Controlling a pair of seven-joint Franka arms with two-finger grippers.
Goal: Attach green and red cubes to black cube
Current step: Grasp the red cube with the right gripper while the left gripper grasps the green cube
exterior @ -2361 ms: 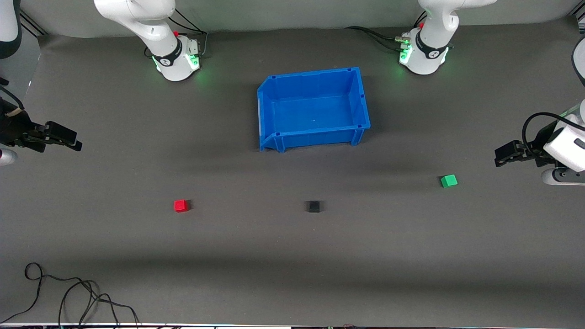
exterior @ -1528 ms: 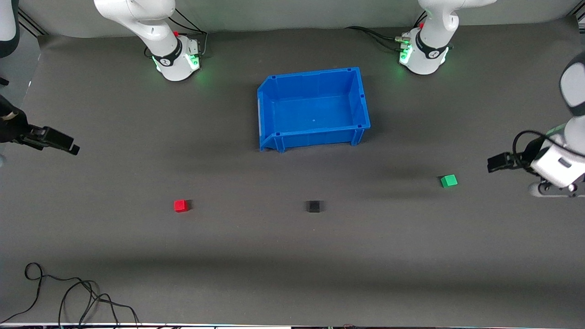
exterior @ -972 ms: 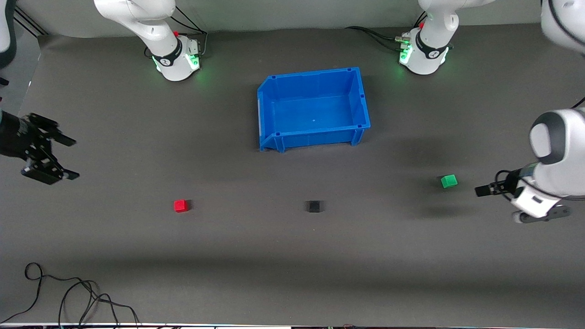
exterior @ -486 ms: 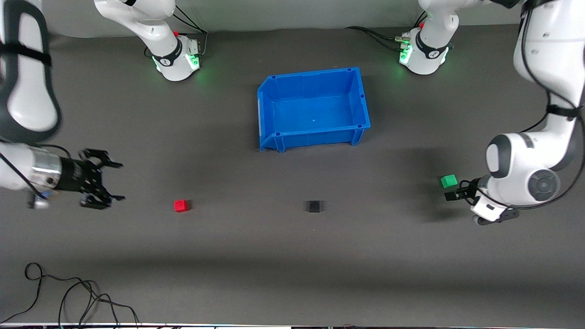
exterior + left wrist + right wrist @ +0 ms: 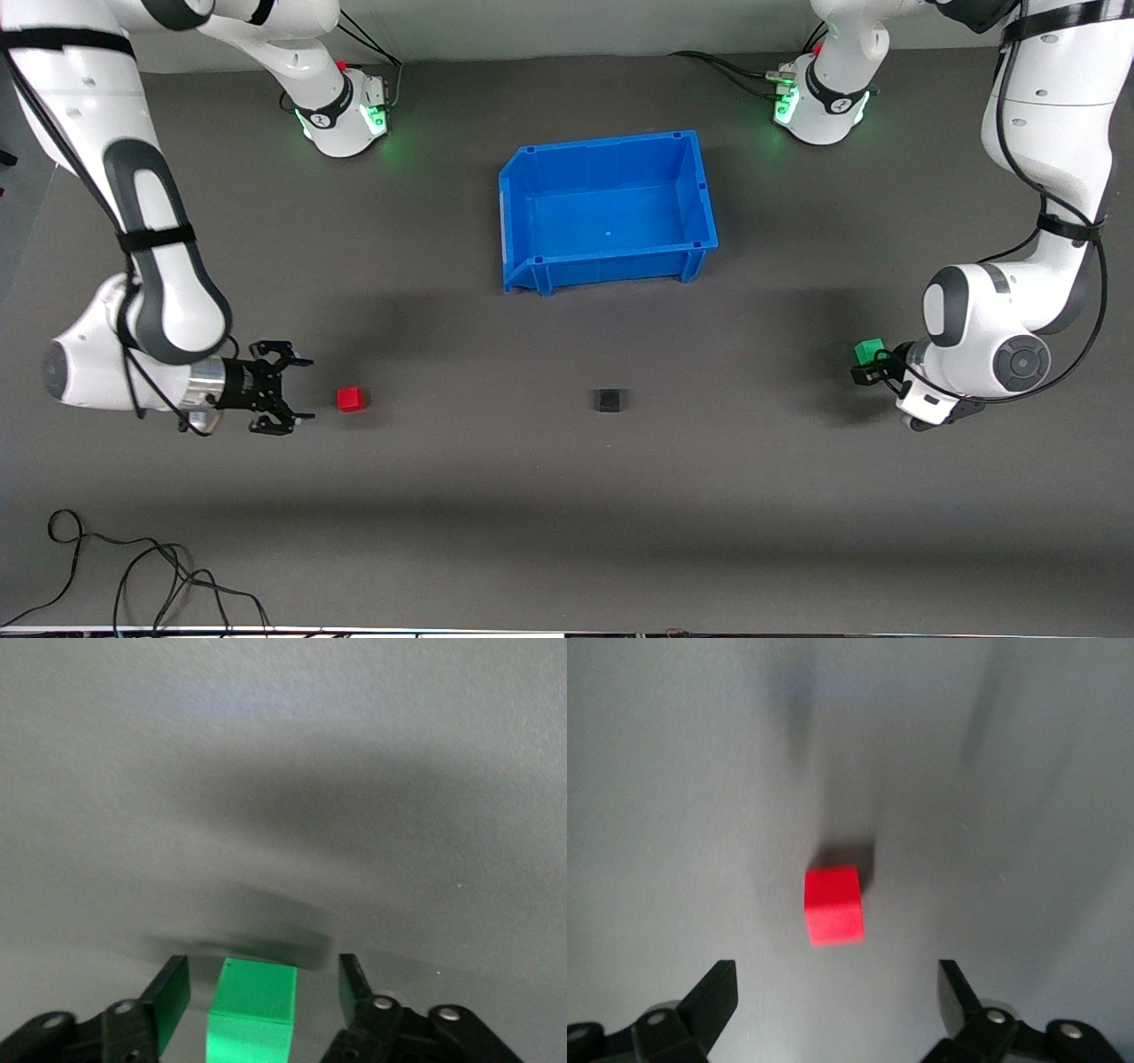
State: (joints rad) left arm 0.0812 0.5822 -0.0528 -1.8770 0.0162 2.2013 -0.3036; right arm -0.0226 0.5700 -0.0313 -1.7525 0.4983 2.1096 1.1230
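The red cube (image 5: 351, 400) lies on the grey mat toward the right arm's end; it also shows in the right wrist view (image 5: 833, 904). My right gripper (image 5: 303, 390) is low over the mat, open and empty, a short way from the red cube and pointing at it (image 5: 837, 994). The black cube (image 5: 608, 400) lies alone mid-table, nearer the front camera than the bin. The green cube (image 5: 868, 349) lies toward the left arm's end. My left gripper (image 5: 872, 366) is open, and the green cube (image 5: 252, 1008) sits between its fingers (image 5: 174, 996), apart from both.
An open blue bin (image 5: 611, 259) stands mid-table, farther from the front camera than the cubes. Both arm bases stand along the table's back edge. Loose black cables (image 5: 133, 576) lie at the front corner toward the right arm's end.
Both arms have swung in from the table's ends and come down low. The right gripper turned and moved toward the red cube. The left gripper moved around the green cube.
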